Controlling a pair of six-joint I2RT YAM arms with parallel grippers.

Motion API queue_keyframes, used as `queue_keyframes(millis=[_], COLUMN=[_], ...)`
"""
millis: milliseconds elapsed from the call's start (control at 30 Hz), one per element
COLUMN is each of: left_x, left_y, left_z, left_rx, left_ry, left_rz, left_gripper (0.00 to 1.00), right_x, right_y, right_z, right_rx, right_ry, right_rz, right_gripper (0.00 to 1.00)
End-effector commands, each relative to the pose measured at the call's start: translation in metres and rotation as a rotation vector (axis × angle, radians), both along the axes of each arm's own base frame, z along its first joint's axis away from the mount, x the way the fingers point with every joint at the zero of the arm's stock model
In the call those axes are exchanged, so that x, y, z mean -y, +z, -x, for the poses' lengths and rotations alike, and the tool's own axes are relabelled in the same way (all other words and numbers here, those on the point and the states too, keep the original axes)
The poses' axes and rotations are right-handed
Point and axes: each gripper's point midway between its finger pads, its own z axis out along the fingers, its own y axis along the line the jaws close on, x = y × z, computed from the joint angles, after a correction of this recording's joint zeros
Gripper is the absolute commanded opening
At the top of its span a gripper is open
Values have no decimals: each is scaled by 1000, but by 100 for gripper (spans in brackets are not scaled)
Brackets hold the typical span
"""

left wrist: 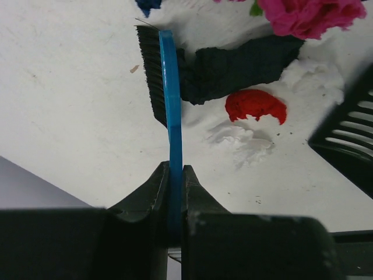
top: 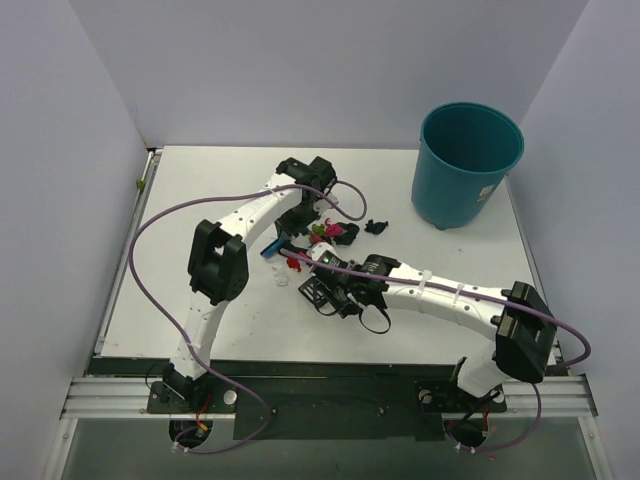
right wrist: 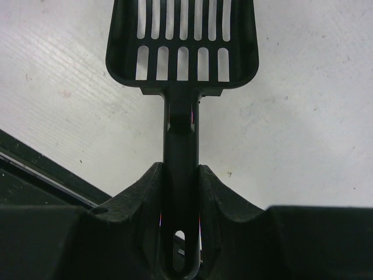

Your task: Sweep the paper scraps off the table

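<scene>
My left gripper [left wrist: 176, 172] is shut on the thin handle of the blue hand brush [left wrist: 171, 105], whose black bristles [left wrist: 152, 70] rest on the white table [left wrist: 70, 116]. Paper scraps lie just right of the bristles: a dark piece [left wrist: 233, 67], a red one [left wrist: 255, 105], a white one [left wrist: 245, 143] and a pink one [left wrist: 309, 14]. From above, the scraps [top: 325, 232] bunch between both grippers, with a black scrap [top: 377, 226] lying apart. My right gripper [right wrist: 180, 172] is shut on the handle of the black slotted scoop [right wrist: 182, 41], which lies low on the table, beside the pile [top: 318, 290].
A teal round bin [top: 468, 165] stands at the back right corner of the table [top: 156, 206]. The table's dark near edge [right wrist: 35, 169] runs just left of the scoop handle. Purple cables loop along both arms.
</scene>
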Motion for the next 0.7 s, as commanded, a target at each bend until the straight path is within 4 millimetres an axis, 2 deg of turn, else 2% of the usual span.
queue_keyframes(millis=[0,300,433,567,667], left_x=[23,48,67,82,85], left_y=[14,18,21,33,43], left_z=[35,45,54,62,64], left_rx=[-131,-154,-203,-231,-219], left_ry=[-54,-74,-73,-69,-52], left_rz=[158,232,331,424,460], left_gripper=[0,0,0,0,0], right_x=[-4,-7,-11,-15,-17], right_y=[0,-13,-15,-15,-15], right_z=[-18,-29,-30,-32,-33], right_rx=[-18,-70,-76,-72,-61], right_ry=[-8,-33,-20,-15,-16], right_rz=[-11,-52,-49,-48,-53], right_gripper=[0,0,0,0,0])
